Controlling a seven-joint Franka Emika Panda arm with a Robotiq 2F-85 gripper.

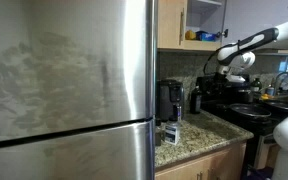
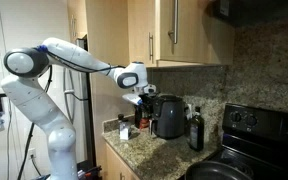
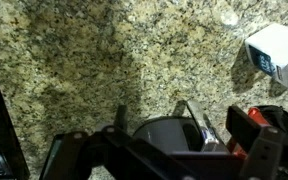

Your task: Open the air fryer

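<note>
The air fryer (image 2: 168, 117) stands on the speckled granite counter (image 2: 134, 158) against the matching backsplash, a black rounded box with a glossy front. In an exterior view it sits between the big stainless refrigerator (image 1: 69, 90) and the black stove (image 1: 246, 108). No brand or lettering on it can be read in any view. A dark bottle (image 2: 195, 130) stands just beside it on the stove side. On the other side, a few small items (image 2: 124, 129) crowd the counter edge, too small to name. A small white box (image 3: 272, 50) lies on the granite nearby. It carries a printed label, but the print is too blurred to read. The white arm (image 2: 79, 57) reaches across under the wooden cabinets (image 2: 174, 32), and its gripper (image 2: 144, 100) hangs at the fryer's upper corner, on the side away from the stove. Whether it touches the appliance cannot be told. In the wrist view the gripper (image 3: 156, 125) has its two fingers (image 3: 121, 118) spread apart with nothing pinched. A grey rounded shape shows between them low in the picture, with bare granite beyond. A red and black object (image 3: 256, 132) sits at the edge of that view, unclear.
</note>
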